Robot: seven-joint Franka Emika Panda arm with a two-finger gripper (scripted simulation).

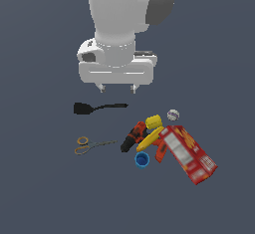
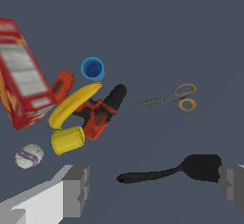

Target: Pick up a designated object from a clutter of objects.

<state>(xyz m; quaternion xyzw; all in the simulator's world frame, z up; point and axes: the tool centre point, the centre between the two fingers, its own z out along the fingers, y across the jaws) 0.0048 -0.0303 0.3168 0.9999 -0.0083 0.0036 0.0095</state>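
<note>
The blue cup (image 1: 142, 160) (image 2: 92, 68) stands upright and open-topped on the floor at the near edge of the clutter, beside the banana (image 1: 148, 140) (image 2: 74, 103) and the red-black drill (image 1: 133, 137) (image 2: 99, 114). My gripper (image 1: 118, 87) (image 2: 152, 192) hangs open high above the floor, behind the clutter and over the black spatula (image 1: 94, 108) (image 2: 176, 169), well apart from the cup. Nothing is between its fingers (image 2: 76, 189).
A red cracker box (image 1: 189, 153) (image 2: 21, 77) lies tilted on the exterior view's right of the pile. A yellow cup (image 1: 153, 122) (image 2: 67, 140) and a white-purple ball (image 1: 173, 114) (image 2: 29, 156) sit behind it. Scissors (image 1: 89, 145) (image 2: 174, 97) lie apart on the left.
</note>
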